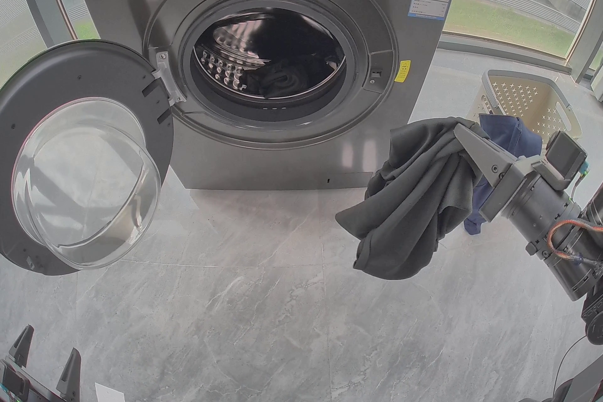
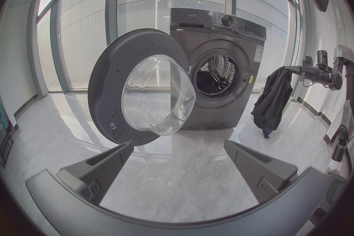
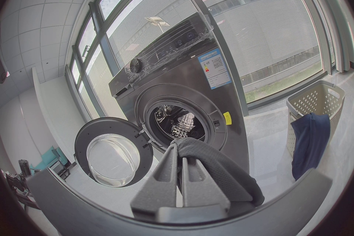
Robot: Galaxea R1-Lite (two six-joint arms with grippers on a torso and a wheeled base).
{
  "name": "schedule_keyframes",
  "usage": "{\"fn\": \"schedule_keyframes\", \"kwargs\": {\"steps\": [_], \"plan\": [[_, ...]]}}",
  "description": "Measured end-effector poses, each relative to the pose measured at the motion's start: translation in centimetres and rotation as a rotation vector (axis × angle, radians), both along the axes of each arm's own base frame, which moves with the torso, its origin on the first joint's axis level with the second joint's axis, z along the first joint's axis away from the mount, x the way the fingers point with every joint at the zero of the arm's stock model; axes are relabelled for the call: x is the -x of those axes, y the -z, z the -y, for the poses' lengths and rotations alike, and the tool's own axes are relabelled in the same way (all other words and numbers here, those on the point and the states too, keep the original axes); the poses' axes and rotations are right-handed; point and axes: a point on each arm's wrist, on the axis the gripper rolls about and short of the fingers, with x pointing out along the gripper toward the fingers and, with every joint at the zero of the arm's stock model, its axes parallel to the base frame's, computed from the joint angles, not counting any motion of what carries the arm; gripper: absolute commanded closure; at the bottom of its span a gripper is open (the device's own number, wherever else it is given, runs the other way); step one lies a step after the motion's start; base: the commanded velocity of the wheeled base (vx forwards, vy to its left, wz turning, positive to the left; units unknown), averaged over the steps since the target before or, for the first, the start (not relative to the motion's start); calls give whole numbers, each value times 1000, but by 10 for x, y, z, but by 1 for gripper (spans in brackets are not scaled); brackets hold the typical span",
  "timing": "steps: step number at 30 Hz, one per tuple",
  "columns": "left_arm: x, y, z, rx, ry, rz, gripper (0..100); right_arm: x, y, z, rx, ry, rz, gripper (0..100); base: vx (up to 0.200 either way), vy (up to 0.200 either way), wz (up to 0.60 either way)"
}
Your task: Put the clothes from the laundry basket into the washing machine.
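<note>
Grey garment [image 1: 414, 196] hangs below my right gripper [image 1: 460, 132], jaws pinching it; washing machine drum [image 1: 270, 61] lies ahead-left (left gripper [image 2: 177, 144] spread, empty).

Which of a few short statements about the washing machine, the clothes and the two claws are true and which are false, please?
1. The washing machine door stands open. True.
2. The right claw is shut on a dark grey garment. True.
3. The left claw holds a towel. False: it is open and holds nothing.
4. The drum is empty. False: dark clothing lies inside it.
5. A blue garment hangs over the laundry basket rim. True.
</note>
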Motion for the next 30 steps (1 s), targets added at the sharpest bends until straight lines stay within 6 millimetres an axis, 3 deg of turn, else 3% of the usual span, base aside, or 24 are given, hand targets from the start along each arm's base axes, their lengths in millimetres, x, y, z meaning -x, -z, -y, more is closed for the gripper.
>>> {"fn": "schedule_keyframes", "kwargs": {"steps": [3,18,24,30], "plan": [[0,0,0,0,0,0,0,0,0,0,2,-1,-1,100,0,200,0],[0,0,0,-4,-3,1,0,1,5,0,14,-7,-17,100,0,0,0],[0,0,0,-9,-4,-2,0,1,7,-1,3,-19,-32,100,0,-200,0],[0,0,0,-10,-3,0,0,0,12,-8,13,-47,-52,100,0,0,0]]}}
